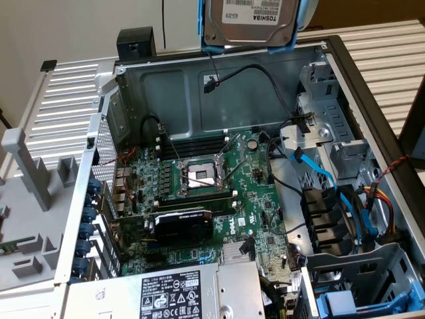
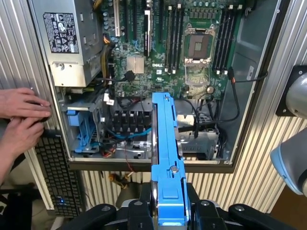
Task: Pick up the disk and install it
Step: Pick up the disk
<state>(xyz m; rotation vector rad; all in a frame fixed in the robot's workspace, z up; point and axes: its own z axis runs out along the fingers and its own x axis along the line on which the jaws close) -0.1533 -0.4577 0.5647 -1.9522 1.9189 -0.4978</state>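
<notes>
The disk point(image 1: 249, 23) hangs in the air above the far wall of the open computer case point(image 1: 126, 100), its grey metal face and white label toward the exterior camera and its blue carrier frame around it. In the wrist view the disk point(image 2: 165, 143) shows edge-on as a long blue strip pointing at the case's drive bay area. My gripper point(image 2: 169, 206) is shut on the disk's near end, one dark finger on each side of the blue frame.
Inside the case lie the motherboard point(image 1: 212, 179), a silver power-supply box point(image 1: 179, 292), blue and black cables point(image 1: 319, 179), and a drive cage with another blue carrier point(image 2: 79, 127). A person's hands point(image 2: 21, 112) rest by a keyboard point(image 2: 57, 172) beside the case.
</notes>
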